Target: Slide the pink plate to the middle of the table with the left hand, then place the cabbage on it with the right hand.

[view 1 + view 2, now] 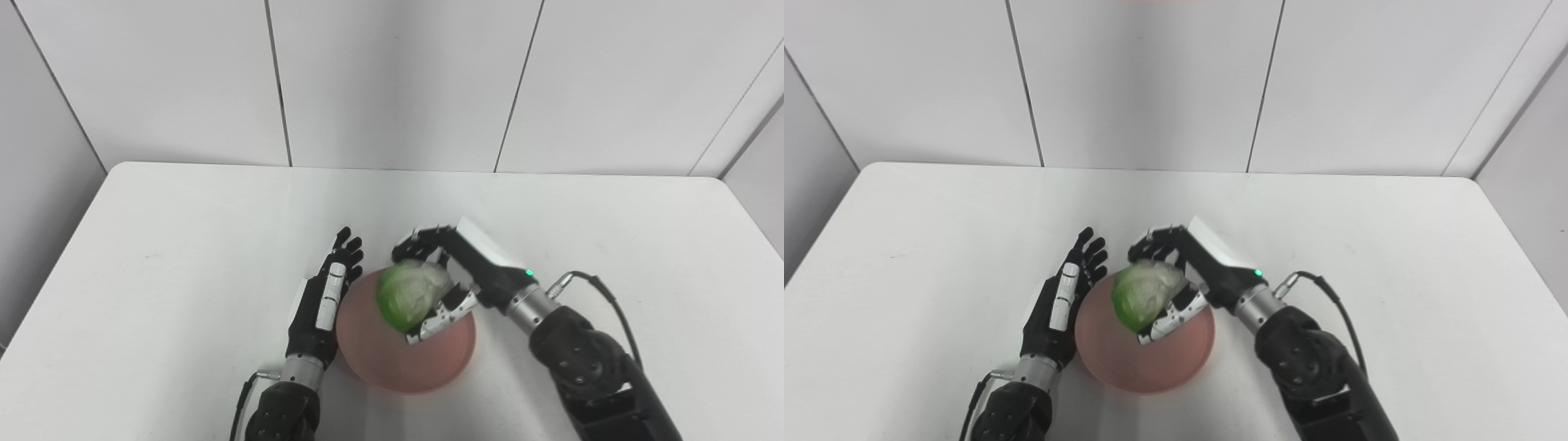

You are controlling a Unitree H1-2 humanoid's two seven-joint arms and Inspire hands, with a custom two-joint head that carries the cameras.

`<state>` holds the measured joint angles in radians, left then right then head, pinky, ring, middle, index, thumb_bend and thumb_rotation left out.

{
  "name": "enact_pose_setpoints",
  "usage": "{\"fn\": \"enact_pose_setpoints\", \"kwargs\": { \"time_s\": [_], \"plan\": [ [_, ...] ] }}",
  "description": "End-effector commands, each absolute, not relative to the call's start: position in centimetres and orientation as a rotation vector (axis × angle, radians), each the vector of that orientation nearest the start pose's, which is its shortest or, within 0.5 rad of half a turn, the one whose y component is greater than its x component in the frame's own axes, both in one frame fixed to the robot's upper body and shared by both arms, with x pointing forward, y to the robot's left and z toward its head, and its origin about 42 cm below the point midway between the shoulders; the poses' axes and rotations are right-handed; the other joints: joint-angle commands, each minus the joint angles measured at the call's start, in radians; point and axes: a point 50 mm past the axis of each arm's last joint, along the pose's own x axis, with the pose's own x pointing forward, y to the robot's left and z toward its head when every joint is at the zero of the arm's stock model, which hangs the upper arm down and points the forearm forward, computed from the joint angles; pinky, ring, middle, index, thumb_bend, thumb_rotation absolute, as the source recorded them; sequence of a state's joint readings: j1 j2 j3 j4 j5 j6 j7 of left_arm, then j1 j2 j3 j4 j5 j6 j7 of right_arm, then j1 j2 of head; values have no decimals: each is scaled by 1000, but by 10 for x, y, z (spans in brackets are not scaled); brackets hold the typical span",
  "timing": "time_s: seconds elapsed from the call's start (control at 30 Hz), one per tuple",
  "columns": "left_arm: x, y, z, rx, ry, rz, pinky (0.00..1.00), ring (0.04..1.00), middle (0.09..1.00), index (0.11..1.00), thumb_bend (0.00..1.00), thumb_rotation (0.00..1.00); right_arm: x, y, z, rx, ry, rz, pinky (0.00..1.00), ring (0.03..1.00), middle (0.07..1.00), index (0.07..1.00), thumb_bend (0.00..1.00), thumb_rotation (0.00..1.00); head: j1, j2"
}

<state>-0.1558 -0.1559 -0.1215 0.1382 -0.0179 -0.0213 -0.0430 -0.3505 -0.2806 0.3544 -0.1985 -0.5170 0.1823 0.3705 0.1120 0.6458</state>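
A pink plate (392, 361) lies on the white table near its front middle. Over the plate's far part is a green and pale cabbage (407, 294), with my right hand (450, 278) shut on it, fingers wrapped over its top and thumb below. Whether the cabbage touches the plate I cannot tell. My left hand (327, 291) rests flat beside the plate's left rim, open, its fingers stretched away from me and nothing in it. In the right eye view the plate (1127, 361), the cabbage (1142, 294) and both hands appear the same way.
The white table (184, 245) is ringed by grey wall panels at the back and sides. A black cable (603, 291) loops from my right wrist.
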Motion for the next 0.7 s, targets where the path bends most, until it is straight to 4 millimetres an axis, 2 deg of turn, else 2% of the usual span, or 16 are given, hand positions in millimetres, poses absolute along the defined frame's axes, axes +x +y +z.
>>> {"fn": "enact_pose_setpoints", "kwargs": {
  "time_s": [0.0, 0.23, 0.57, 0.6, 0.63, 0.67],
  "plan": [
    [331, 97, 123, -163, -89, -231, 938, 945, 949, 944, 664, 975, 352, -158, 228, -920, -395, 543, 352, 386, 476, 546, 511, 0, 1, 0],
    [328, 102, 127, -202, -90, -240, 945, 947, 953, 946, 608, 980, 361, -156, 205, -949, -367, 563, 337, 380, 468, 549, 510, 0, -13, 4],
    [326, 105, 129, -224, -88, -251, 964, 953, 958, 950, 600, 955, 364, -163, 193, -942, -390, 550, 353, 395, 495, 543, 513, 0, -18, 8],
    [326, 105, 129, -224, -88, -252, 966, 955, 960, 952, 596, 959, 363, -164, 193, -941, -390, 551, 373, 401, 503, 539, 513, 0, -18, 8],
    [325, 105, 130, -222, -88, -253, 969, 957, 961, 954, 595, 962, 363, -166, 192, -943, -388, 552, 408, 464, 487, 526, 520, 0, -17, 9],
    [325, 105, 130, -222, -87, -254, 969, 957, 961, 954, 595, 962, 363, -167, 192, -945, -386, 553, 414, 476, 483, 523, 521, 0, -17, 9]
  ]
}}
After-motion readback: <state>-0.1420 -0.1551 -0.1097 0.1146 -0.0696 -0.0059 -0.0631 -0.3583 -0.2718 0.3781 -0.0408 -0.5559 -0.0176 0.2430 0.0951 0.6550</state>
